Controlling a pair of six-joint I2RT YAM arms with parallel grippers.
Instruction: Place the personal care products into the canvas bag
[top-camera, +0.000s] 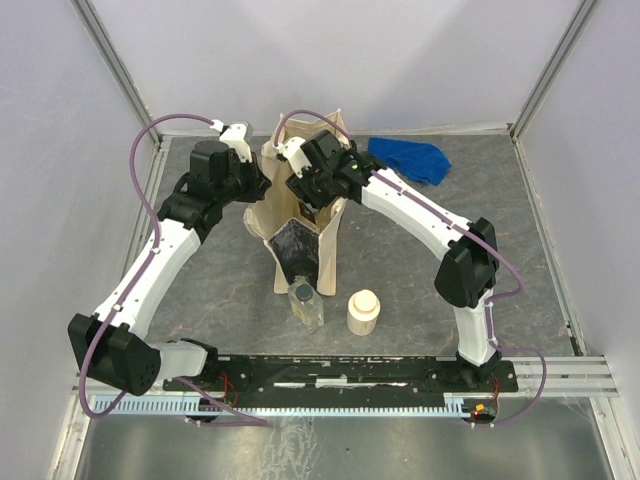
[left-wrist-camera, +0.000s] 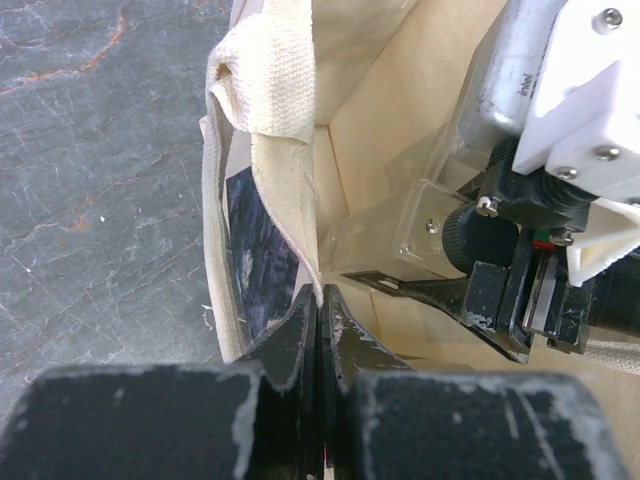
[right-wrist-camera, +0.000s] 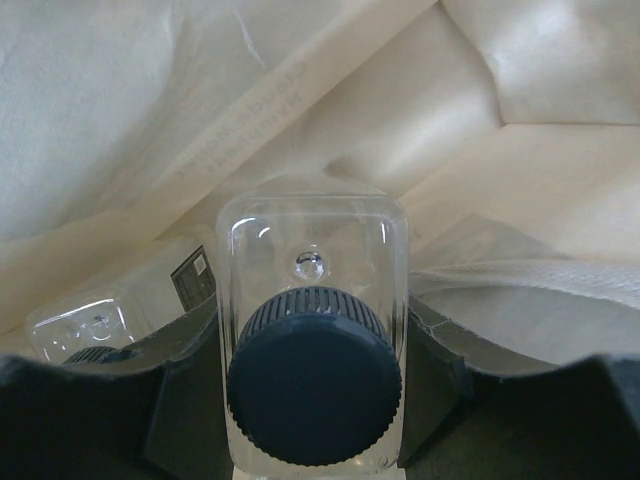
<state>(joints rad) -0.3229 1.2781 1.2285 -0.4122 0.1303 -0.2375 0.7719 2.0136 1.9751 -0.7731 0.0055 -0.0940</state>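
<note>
The beige canvas bag stands at the table's middle with its black patch facing near. My left gripper is shut on the bag's left rim, seen between its fingers in the left wrist view. My right gripper is inside the bag's mouth, shut on a clear bottle with a dark cap; the left wrist view shows that bottle too. Another clear bottle lies inside the bag. A clear bottle and a squat cream bottle are on the table in front of the bag.
A blue cloth lies at the back right of the grey table. Metal frame posts stand at the back corners, and a rail runs along the near edge.
</note>
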